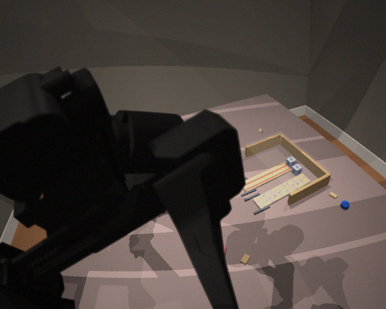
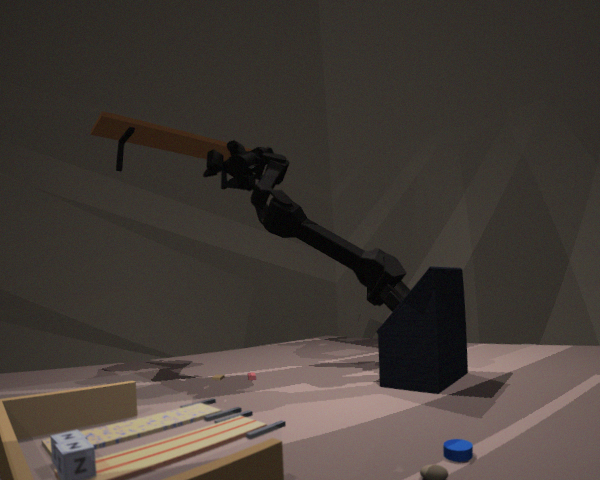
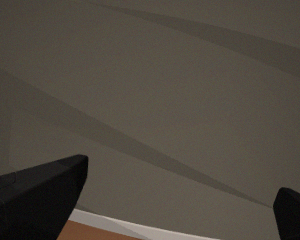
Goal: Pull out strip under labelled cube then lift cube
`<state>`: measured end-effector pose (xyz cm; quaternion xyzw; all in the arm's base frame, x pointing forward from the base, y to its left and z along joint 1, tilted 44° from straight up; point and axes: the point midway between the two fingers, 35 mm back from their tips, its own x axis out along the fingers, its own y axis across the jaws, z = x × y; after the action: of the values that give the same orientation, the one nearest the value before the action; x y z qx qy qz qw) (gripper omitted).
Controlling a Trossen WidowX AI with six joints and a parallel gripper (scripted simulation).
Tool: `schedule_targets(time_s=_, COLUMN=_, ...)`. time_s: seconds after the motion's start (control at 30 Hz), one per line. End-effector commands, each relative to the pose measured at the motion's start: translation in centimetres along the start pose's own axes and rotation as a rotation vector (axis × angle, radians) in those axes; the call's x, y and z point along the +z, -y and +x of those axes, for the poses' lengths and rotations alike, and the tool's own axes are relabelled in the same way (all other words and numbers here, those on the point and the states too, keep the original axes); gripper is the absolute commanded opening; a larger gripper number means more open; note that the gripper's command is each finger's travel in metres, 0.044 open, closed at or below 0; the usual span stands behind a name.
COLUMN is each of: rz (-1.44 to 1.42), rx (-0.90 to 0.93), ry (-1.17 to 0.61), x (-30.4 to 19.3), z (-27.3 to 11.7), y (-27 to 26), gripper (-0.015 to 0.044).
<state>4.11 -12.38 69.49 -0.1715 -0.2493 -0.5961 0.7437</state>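
- Pale wooden walls [image 1: 301,158] [image 2: 70,410] form a 3-sided enclosure on the bench [image 1: 319,226] [image 2: 336,423], nearest in the exterior view.
- Within the enclosure, 2 pale grey lettered cubes sit close together. The nearer cube [image 1: 290,161] [image 2: 74,460] partly hides the farther cube [image 1: 296,169] in the exterior view. Which of the 2 is the task's labelled cube cannot be told.
- A cream strip with red lines [image 1: 267,176] [image 2: 181,443] lies flat, its inner end at the cubes.
- Beside it, and farther back, lies a strip with blue-violet speckles [image 1: 281,191] [image 2: 150,421]. Both strips extend past the open side of the walls; the exact contact beneath each cube is unclear.
- Short dark bars [image 1: 252,196] [image 2: 265,429] lie alongside the outer ends of the strips.
- To the right in the exterior view, a blue disc [image 2: 458,450] lies near a brown rounded object [image 2: 434,472].
- Farther back, a small red block [image 2: 252,376] lies near a small tan block [image 2: 218,377].
- The dark pedestal [image 2: 409,356] stands upright, supporting the black arm [image 1: 87,166] [image 2: 331,244].
- Raised high above the bench, well apart from the cubes and strips, the jaws [image 2: 215,178] stand wide apart, with nothing between them.
- An orange-brown board [image 2: 160,136] appears behind the wrist.
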Motion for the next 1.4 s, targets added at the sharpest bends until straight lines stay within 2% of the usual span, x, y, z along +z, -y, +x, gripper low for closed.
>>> schedule_targets(time_s=0.0, rz=-0.003, rx=-0.004, ry=0.005, x=0.1, z=0.0, y=0.2, gripper=0.04)
schedule_targets(time_s=0.17, rz=-0.102, rx=-0.118, ry=0.133, x=2.5, z=-1.8, y=4.5, gripper=0.04)
schedule_targets(time_s=0.33, rz=-0.24, rx=-0.265, ry=0.28, x=5.6, z=-5.2, y=8.8, gripper=0.04)
schedule_targets(time_s=0.7, rz=-0.62, rx=-0.642, ry=0.579, x=12.1, z=-16.5, y=13.6, gripper=0.04)
schedule_targets(time_s=1.0, rz=-0.986, rx=-1.019, ry=0.793, x=15.6, z=-28.2, y=11.7, gripper=0.04)
schedule_targets(time_s=1.37, rz=-1.346, rx=-1.415, ry=0.949, x=16.4, z=-38.9, y=4.8, gripper=0.04)
